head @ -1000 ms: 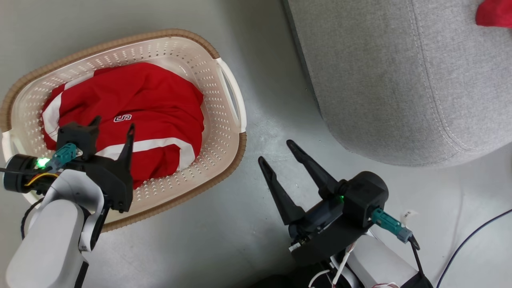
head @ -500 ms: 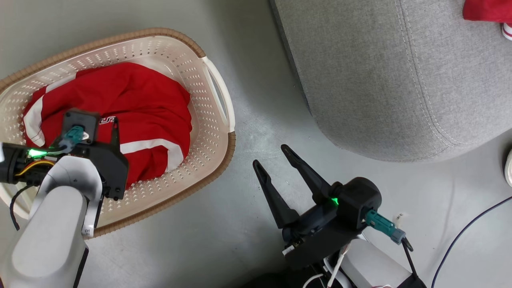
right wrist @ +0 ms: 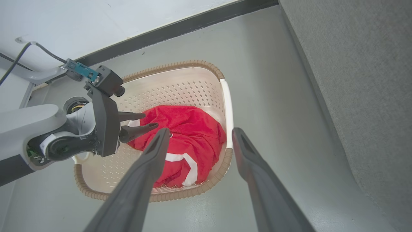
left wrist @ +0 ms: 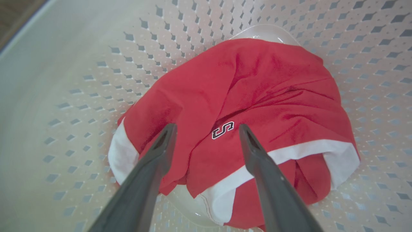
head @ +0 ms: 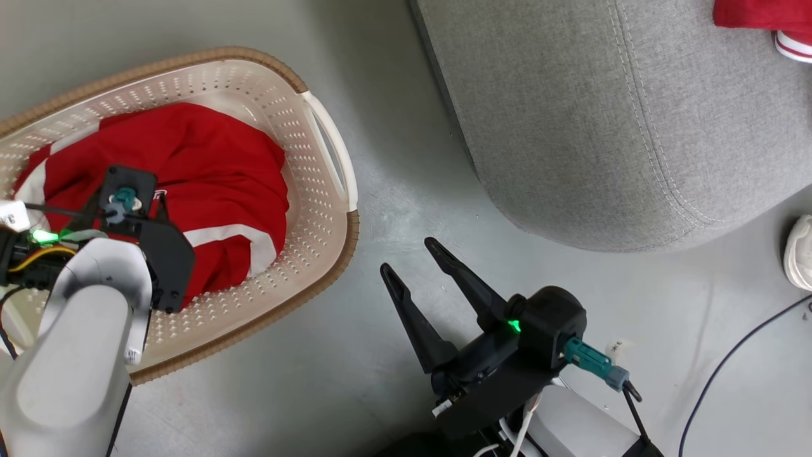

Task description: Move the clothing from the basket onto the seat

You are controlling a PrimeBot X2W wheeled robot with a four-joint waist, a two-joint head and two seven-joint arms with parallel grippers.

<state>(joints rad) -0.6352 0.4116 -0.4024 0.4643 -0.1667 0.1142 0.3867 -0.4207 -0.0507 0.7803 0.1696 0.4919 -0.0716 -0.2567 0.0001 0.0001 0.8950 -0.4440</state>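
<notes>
A red garment (head: 209,171) with white stripes lies bunched in the cream basket (head: 279,101) on the floor at the left. My left gripper (left wrist: 206,127) points down into the basket, open, its fingertips just above the garment (left wrist: 257,96) on either side of a small black-and-white letter. From the right wrist view the left gripper (right wrist: 149,120) hangs over the cloth's left edge. My right gripper (head: 408,256) stands open over bare floor between the basket and the grey seat (head: 602,127). Another red garment (head: 755,16) lies on the seat at the top right.
A white shoe (head: 799,254) sits on the floor by the seat's corner. A dark cable (head: 729,374) runs across the floor at the lower right. Beyond the basket (right wrist: 180,87) a dark baseboard (right wrist: 180,29) lines the wall.
The head view has shifted, sliding everything leftward. The left gripper has tipped further down into the basket over the red garment. Both grippers stay open.
</notes>
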